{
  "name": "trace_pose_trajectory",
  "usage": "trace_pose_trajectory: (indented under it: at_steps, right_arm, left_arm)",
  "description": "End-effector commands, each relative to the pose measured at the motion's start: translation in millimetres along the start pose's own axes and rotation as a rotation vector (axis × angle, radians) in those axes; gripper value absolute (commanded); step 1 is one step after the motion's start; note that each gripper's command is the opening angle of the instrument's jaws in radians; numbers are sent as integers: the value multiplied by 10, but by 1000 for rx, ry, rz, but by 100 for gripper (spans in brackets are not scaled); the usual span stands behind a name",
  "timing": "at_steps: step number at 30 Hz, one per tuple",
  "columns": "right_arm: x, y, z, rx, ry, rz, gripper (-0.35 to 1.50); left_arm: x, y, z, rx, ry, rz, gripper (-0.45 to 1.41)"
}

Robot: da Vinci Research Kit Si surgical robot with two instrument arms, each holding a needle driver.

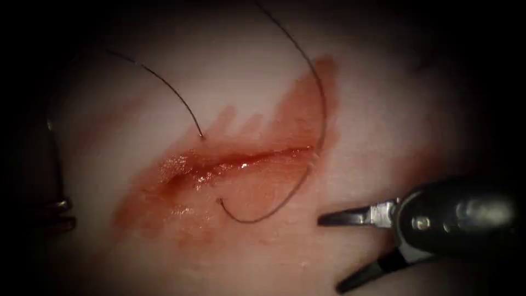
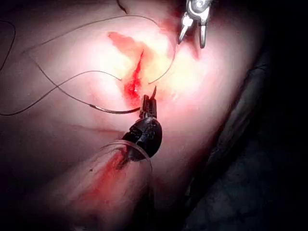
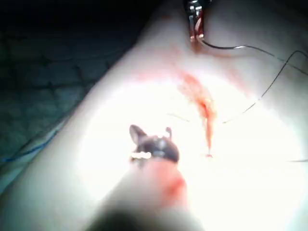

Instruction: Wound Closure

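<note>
We start with the tissue (image 1: 383, 109), a pale slab under the whole scene. The cut (image 1: 241, 160) runs left to right across its middle, with red fluid (image 1: 296, 104) smeared above and below it.

The right end effector (image 1: 329, 255) sits low on the right side of the cut, well apart from it. Its jaws are spread wide, point left, and hold nothing. The left end effector (image 2: 148, 101) is at the far left, beyond the left end of the cut. It is dim in the endoscope view, but in the left wrist view it seems to be pinching the needle close to one end.

The thread (image 1: 323, 109) lies slack. One strand comes down from the upper left and enters the tissue just above the cut. The other sweeps down from the top, crosses the right end of the cut, loops under it, and enters the tissue just below it.

The needle (image 2: 113, 110) is outside the tissue, on the left side of the cut. Its curve extends away from the left jaws, with thread trailing from its far end.

So the needle lies to the left of the open right end effector, with the whole cut between them. The left arm is much the nearer and already has it.
</note>
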Motion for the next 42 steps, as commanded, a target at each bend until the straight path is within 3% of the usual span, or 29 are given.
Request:
trace_pose_trajectory:
  at_steps: [1, 8, 12, 19, 20, 21, 22, 32, 42]
  right_arm:
    - [-11, 4, 24, -14, -9, 3, 126]
    - [-14, 23, 78, -67, -10, 26, 115]
    - [-3, 34, 97, -90, 33, 39, 105]
    - [4, 41, 123, -111, 34, 45, 86]
    - [3, 42, 124, -110, 34, 45, 74]
    - [3, 43, 125, -105, 34, 45, 51]
    - [1, 44, 125, -81, 36, 43, -30]
    - [0, 35, 97, -47, -3, 43, -35]
    - [25, -10, 64, 69, -31, 30, -35]
  left_arm:
    - [-4, 6, 7, -2, 1, -2, -45]
    - [-4, 6, 7, -2, 1, -2, -45]
    - [-4, 6, 7, -2, 1, -2, -45]
    - [-4, 6, 8, -2, 1, -2, -45]
    - [-4, 6, 8, -2, 1, -2, -45]
    - [-4, 7, 8, -1, 1, -2, -45]
    - [-3, 7, 8, -1, 1, -2, -45]
    - [-3, 7, 8, -4, 2, -2, -45]
    - [-4, 7, 9, -5, 0, -1, -45]
